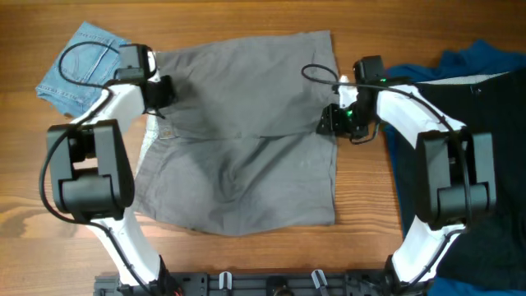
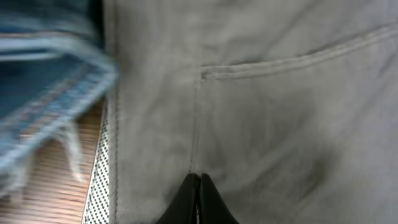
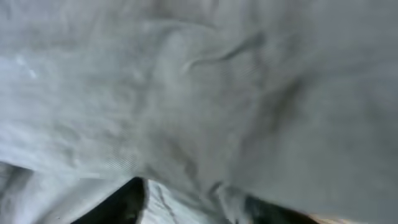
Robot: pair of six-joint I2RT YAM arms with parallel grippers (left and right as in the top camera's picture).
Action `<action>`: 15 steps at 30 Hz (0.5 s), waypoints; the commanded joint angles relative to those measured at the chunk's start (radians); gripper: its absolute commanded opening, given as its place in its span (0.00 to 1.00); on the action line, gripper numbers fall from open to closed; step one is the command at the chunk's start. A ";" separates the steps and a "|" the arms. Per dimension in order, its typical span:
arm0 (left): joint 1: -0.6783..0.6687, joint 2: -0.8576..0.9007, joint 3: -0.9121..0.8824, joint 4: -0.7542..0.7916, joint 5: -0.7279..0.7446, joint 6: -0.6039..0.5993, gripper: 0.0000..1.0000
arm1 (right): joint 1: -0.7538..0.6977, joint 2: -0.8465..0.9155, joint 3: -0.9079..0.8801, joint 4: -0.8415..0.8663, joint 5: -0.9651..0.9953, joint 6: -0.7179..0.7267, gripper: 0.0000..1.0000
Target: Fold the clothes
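Grey shorts (image 1: 246,140) lie spread in the middle of the table, with the top part folded down. My left gripper (image 1: 159,92) is at their left edge. In the left wrist view its fingers (image 2: 199,179) are shut together on a seam of the grey shorts (image 2: 267,112). My right gripper (image 1: 333,122) is at the right edge of the shorts. In the right wrist view its fingers (image 3: 193,208) stand apart with a fold of the grey cloth (image 3: 199,93) between them.
A folded denim garment (image 1: 82,66) lies at the back left, and shows in the left wrist view (image 2: 43,81). Blue (image 1: 481,57) and black (image 1: 501,164) clothes are piled at the right. White dotted lining (image 2: 99,180) shows at the shorts' edge.
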 commanded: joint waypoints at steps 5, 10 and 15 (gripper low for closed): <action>0.069 0.051 -0.007 0.045 0.002 -0.010 0.04 | 0.003 0.032 -0.029 -0.032 0.382 0.228 0.04; 0.072 0.051 -0.006 0.074 -0.008 -0.051 0.04 | -0.198 0.032 -0.018 -0.234 0.314 0.257 0.04; 0.071 0.040 0.047 0.060 0.067 -0.050 0.26 | -0.219 0.031 0.027 -0.268 0.315 0.210 0.42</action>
